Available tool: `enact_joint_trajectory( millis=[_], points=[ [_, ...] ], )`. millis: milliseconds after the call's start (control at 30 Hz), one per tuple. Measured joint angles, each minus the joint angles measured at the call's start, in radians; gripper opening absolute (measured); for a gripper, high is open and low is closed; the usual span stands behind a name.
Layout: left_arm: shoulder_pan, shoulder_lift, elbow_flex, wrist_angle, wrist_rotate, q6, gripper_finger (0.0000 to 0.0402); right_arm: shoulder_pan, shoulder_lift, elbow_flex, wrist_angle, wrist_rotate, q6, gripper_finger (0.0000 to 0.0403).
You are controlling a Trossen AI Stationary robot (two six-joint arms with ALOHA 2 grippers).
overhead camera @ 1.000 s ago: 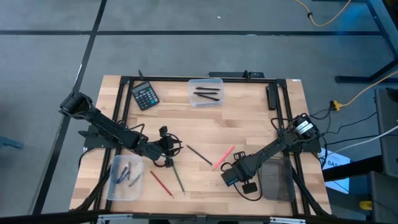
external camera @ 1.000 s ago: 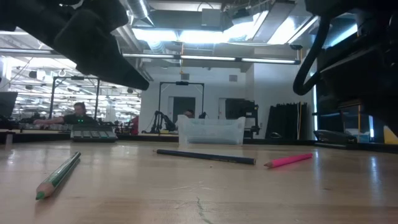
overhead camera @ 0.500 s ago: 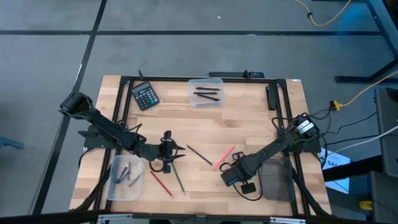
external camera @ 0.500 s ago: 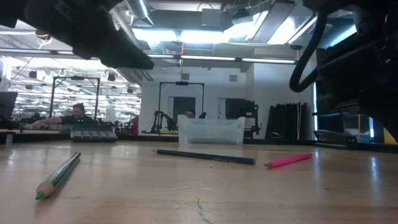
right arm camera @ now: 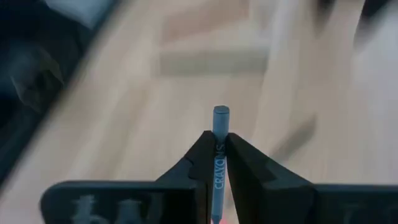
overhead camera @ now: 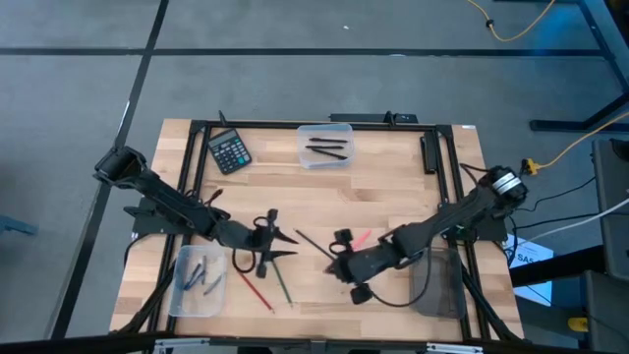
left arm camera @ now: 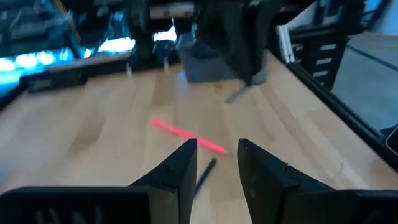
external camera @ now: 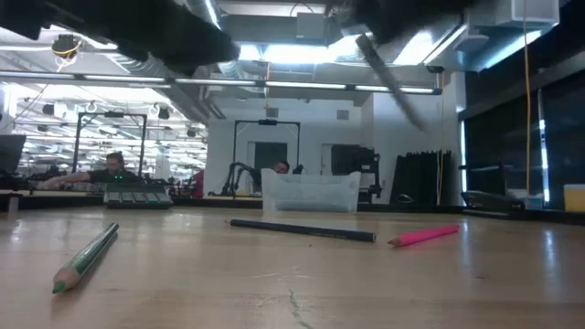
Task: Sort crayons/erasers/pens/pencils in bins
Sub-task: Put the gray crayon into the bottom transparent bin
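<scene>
Right hand (right arm camera: 217, 158) mid-table toward the front edge, clenched on a blue crayon (right arm camera: 219, 140), crayon's long axis running straight out past the fingertips, left hand (left arm camera: 214, 163) released, front-left of centre.

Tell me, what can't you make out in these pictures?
- Dark bin, high view: the right arm crosses it, so its contents are hidden.
- Sticks in the near clear bin, high view: too small to tell crayons from pencils.
- Crayon in the right gripper, right wrist view: its lower end is hidden between the fingers.
- Table beyond it: blurred.
</scene>
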Motion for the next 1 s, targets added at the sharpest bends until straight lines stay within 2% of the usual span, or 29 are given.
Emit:
enact_joint_trajectory(
  millis=[100, 200, 300, 400, 567, 733, 1000],
  points=[
    [0.017, 0.035, 0.0, 0.09, 0.049, 0.077, 0.0109, -0.011, -0.005, 0.0, 0.221, -0.004, -0.123, 0.0041],
    [0.018, 0.095, 0.001, 0.253, 0.096, 0.079, 0.0114, -0.028, 0.0, 0.0, 0.388, -0.018, -0.245, 0.0041],
    [0.007, 0.139, 0.001, 0.361, 0.121, 0.087, 0.0125, -0.047, 0.011, 0.0, 0.51, -0.092, -0.336, 0.0041],
    [-0.006, 0.149, 0.001, 0.388, 0.153, 0.111, 0.014, -0.07, 0.018, -0.001, 0.577, -0.163, -0.376, 0.0041],
    [-0.011, 0.15, 0.002, 0.385, 0.222, 0.106, 0.0155, -0.102, 0.018, -0.001, 0.575, -0.166, -0.373, 0.0042],
    [-0.005, 0.15, 0.032, 0.378, 0.214, 0.068, 0.0151, -0.107, 0.018, -0.001, 0.552, -0.168, -0.37, 0.0042],
    [-0.004, 0.15, 0.058, 0.347, 0.244, 0.081, 0.011, -0.107, 0.018, -0.001, 0.545, -0.169, -0.321, 0.0042]
  ],
)
